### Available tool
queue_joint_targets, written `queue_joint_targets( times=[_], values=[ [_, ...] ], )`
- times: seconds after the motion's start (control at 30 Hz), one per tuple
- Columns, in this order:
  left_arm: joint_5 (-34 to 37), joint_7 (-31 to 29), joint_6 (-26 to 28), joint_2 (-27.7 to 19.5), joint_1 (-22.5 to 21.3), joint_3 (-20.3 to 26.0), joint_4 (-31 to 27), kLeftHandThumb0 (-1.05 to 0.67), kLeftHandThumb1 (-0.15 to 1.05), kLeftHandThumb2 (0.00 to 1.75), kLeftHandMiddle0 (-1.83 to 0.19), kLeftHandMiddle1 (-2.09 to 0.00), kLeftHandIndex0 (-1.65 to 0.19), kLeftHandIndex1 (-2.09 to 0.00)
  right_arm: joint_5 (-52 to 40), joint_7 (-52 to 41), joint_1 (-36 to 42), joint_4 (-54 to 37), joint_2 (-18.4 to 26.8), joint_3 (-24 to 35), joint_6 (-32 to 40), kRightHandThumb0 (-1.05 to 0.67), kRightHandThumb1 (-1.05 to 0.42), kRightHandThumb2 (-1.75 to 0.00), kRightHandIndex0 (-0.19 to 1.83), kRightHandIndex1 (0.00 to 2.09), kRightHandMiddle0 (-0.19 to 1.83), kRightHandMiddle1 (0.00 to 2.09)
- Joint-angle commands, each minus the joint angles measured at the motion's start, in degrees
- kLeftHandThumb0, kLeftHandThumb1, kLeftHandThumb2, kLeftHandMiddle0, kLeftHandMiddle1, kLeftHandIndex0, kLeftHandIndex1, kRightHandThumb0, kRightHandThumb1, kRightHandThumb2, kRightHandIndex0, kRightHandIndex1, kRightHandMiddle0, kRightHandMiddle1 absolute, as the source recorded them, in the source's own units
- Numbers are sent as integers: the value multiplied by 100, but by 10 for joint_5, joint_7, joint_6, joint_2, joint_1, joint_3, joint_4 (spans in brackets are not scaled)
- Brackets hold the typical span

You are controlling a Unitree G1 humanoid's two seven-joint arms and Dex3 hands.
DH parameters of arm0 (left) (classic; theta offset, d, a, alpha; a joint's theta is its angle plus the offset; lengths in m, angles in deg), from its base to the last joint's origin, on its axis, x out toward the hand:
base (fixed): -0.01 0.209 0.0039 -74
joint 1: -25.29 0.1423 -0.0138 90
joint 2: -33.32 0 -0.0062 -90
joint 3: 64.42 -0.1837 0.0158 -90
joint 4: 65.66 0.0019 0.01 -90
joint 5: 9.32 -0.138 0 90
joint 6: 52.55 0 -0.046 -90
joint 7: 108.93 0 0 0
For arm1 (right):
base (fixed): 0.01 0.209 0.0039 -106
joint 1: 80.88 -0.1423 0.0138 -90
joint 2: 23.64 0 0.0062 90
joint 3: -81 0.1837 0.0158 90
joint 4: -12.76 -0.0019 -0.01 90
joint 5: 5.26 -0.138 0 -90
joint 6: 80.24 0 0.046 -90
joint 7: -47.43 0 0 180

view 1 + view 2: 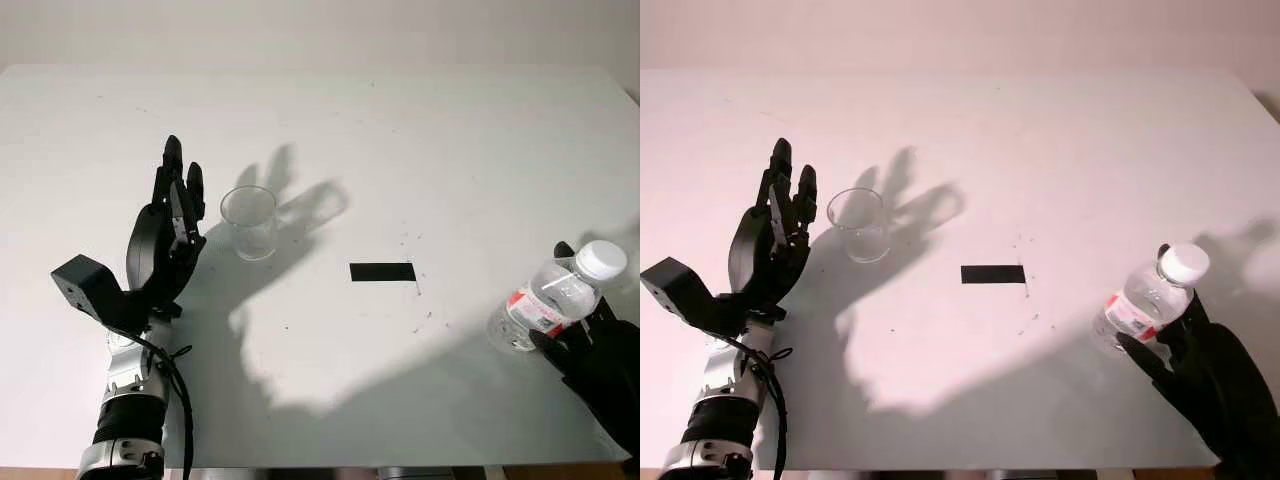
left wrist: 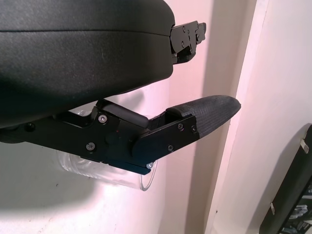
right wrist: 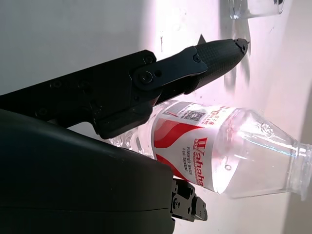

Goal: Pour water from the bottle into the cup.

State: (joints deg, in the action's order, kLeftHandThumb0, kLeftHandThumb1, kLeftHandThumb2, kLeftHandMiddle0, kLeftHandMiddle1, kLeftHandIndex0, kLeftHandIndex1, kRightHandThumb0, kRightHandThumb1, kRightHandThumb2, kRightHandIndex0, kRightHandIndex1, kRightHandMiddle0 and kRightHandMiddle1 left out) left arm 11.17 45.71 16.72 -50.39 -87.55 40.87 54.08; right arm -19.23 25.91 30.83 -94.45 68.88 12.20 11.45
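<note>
Two robot hands frame your white worktop (image 1: 420, 150): the left robot hand (image 1: 168, 235) hangs released just beside the clear plastic cup (image 1: 248, 222); far right, the right robot hand (image 1: 1200, 375) is open around the capped clear water bottle (image 1: 555, 296). Grasping it likely comes next, before you pour.

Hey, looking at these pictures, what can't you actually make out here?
1. Whether the right hand already touches the bottle: head views, its palm covers any contact; right wrist view, its shell hides the far side.
2. Whether the cap is on tight: too small.
3. Most of the cup: left wrist view, behind the left hand.
</note>
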Motion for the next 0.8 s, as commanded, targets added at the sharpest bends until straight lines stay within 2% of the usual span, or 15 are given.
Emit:
queue_joint_targets(
  times=[0.0, 0.23, 0.53, 0.63, 0.73, 0.77],
  values=[
    [2, -5, -9, -4, 6, 4, -3, -74, 105, 79, 19, 0, 19, 0, 11, 14, -8, 6, -7, -6, -9, -89, -101, -5, -19, 0, -19, 0],
    [1, -9, -7, -8, 9, 6, -9, -75, 105, 79, 19, 0, 19, 0, 61, 50, -45, 51, -11, -31, -54, -80, -97, -4, -19, 0, -19, 0],
    [-4, -3, -4, -10, 11, 6, -17, -74, 105, 78, 19, 0, 19, 0, 65, 63, -73, 70, -11, -42, -63, -80, -95, -5, -19, 0, -19, 1],
    [-7, 0, -1, -12, 12, 4, -22, -75, 105, 79, 19, 0, 19, 0, 47, 73, -83, 75, -28, -39, -66, -72, -93, -4, -17, 1, -13, 5],
    [-10, 5, 2, -12, 14, 3, -27, -75, 105, 78, 19, 0, 19, 0, 62, 107, -92, 74, -48, -42, -76, -60, -91, -5, 15, 10, 16, 13],
    [-11, 7, 2, -11, 15, 3, -29, -75, 105, 79, 19, 0, 19, 0, 66, 118, -96, 75, -53, -44, -78, -53, -91, -5, 41, 13, 40, 17]
  ],
)
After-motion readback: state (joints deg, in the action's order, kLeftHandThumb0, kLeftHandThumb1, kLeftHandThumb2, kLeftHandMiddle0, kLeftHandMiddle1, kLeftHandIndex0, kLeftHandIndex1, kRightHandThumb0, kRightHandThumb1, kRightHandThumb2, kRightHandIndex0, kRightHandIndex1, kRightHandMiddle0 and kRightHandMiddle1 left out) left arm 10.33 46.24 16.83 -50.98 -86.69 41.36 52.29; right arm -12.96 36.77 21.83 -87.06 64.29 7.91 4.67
